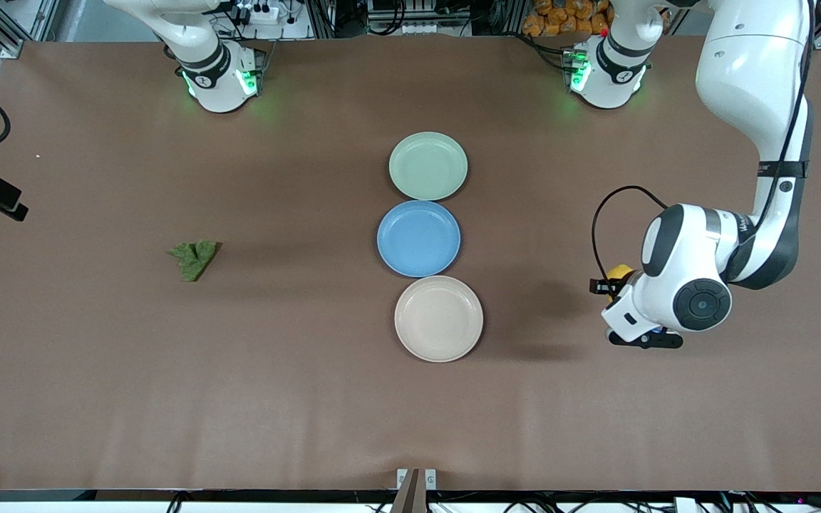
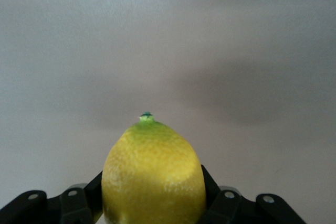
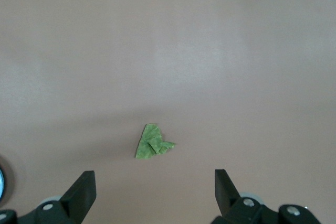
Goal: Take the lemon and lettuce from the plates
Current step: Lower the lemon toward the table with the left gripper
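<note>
Beige plate (image 1: 439, 318): on the brown table (image 1: 97, 392), nearest the front camera of three plates in a row; nothing on it.

Left end effector (image 1: 613, 285): low over the table toward the left arm's end, level with the beige plate and well apart from it. Fingers (image 2: 79, 200) closed against both sides of the lemon (image 2: 153, 174), whose green tip points away from the wrist. In the front view only a small yellow part of the lemon (image 1: 621, 272) shows beside the wrist.

Lettuce (image 1: 194, 258): lying flat on the bare table toward the right arm's end, well apart from all plates.

Blue plate (image 1: 418, 238): middle of the row, touching the beige plate; bare.

Pale green plate (image 1: 428, 165): farthest of the row, just beside the blue plate; bare.

Right end effector (image 3: 155, 192): up over the table above the lettuce (image 3: 152, 142); fingers spread wide, holding nothing. Partly seen at the left edge of the front view.
</note>
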You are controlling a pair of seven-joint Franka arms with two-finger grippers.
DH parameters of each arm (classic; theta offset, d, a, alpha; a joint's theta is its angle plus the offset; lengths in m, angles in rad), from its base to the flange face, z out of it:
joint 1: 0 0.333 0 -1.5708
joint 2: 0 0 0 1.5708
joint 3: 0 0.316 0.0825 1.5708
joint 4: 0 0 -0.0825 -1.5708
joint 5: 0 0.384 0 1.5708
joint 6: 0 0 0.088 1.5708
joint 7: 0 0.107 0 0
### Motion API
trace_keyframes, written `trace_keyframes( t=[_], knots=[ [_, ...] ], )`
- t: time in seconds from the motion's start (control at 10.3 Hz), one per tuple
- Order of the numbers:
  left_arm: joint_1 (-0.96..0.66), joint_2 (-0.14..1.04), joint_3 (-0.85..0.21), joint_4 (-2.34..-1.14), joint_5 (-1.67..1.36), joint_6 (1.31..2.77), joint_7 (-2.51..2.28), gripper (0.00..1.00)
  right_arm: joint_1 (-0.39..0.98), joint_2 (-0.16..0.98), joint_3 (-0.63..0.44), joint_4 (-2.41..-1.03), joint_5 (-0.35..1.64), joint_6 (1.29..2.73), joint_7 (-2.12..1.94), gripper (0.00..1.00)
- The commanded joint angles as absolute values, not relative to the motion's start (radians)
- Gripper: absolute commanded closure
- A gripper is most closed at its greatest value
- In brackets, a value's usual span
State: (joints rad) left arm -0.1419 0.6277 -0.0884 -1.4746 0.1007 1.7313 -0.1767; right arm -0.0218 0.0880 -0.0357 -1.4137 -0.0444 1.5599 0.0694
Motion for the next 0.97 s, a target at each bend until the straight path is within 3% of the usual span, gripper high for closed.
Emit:
trace_keyframes(
  t=[0.0,0.87],
  knots=[
    [-0.120,0.627,-0.094,-1.514,0.129,1.729,-0.158,1.00,-0.005,0.074,-0.055,-1.428,-0.026,1.568,0.083,0.00],
    [-0.067,0.729,-0.095,-1.540,0.173,1.830,-0.153,1.00,0.017,0.074,-0.048,-1.424,-0.025,1.534,-0.048,0.00]
  ],
)
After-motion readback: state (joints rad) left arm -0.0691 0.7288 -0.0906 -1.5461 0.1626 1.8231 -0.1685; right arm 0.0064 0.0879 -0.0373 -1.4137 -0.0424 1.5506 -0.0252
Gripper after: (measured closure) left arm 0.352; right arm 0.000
